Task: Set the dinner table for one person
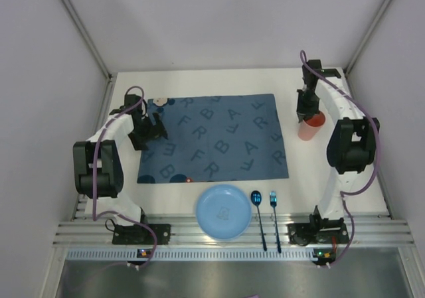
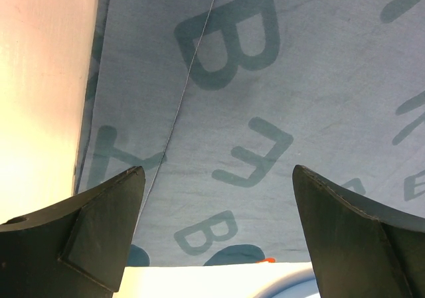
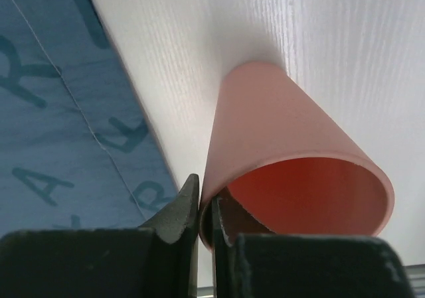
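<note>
The white dinner table (image 1: 199,79) carries a dark blue lettered cloth (image 1: 212,139) in its middle. My right gripper (image 1: 308,112) is shut on the rim of a pink cup (image 1: 311,127) standing on the table right of the cloth; in the right wrist view one finger is inside the cup (image 3: 292,158) and one outside. My left gripper (image 1: 149,132) is open and empty over the cloth's left edge (image 2: 219,112). A light blue plate (image 1: 224,211), a blue spoon (image 1: 257,212) and a blue fork (image 1: 273,213) lie near the front edge.
A ribbed aluminium rail (image 1: 219,235) runs along the near edge between the arm bases. Grey walls enclose the table on three sides. The plate's rim (image 2: 292,288) shows at the bottom of the left wrist view.
</note>
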Tool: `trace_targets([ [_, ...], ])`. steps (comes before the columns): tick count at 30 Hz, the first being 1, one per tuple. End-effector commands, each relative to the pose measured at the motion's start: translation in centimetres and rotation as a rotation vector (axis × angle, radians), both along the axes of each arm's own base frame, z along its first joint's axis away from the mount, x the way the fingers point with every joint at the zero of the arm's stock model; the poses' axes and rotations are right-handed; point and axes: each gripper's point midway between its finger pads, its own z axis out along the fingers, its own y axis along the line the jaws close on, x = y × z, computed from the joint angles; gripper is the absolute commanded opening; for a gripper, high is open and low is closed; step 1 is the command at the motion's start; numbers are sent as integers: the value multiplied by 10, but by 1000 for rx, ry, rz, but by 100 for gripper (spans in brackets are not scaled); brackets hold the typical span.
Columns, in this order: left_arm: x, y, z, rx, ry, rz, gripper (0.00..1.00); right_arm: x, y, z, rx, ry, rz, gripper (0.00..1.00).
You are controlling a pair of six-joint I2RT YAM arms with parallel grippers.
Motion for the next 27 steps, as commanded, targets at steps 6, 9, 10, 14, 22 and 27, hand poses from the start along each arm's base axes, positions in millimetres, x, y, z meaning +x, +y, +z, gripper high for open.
trace_targets([
  [6,18,3,12,2,-71,-1,98,20,26,62,-99,-143,60,0],
  [9,24,1,13,-12,-81,8,98,27,58,87,-92,-208,111,0],
  [10,25,1,13,-16,-84,11,98,27,67,91,-83,-211,123,0],
  [14,27,-3,11,-35,-79,14,98,41,116,90,-27,-236,204,0],
  [22,18,0,14,-20,-70,21,98,80,153,38,10,-225,247,0],
  [27,7,2,21,-5,-72,21,98,93,164,16,40,-216,255,0],
])
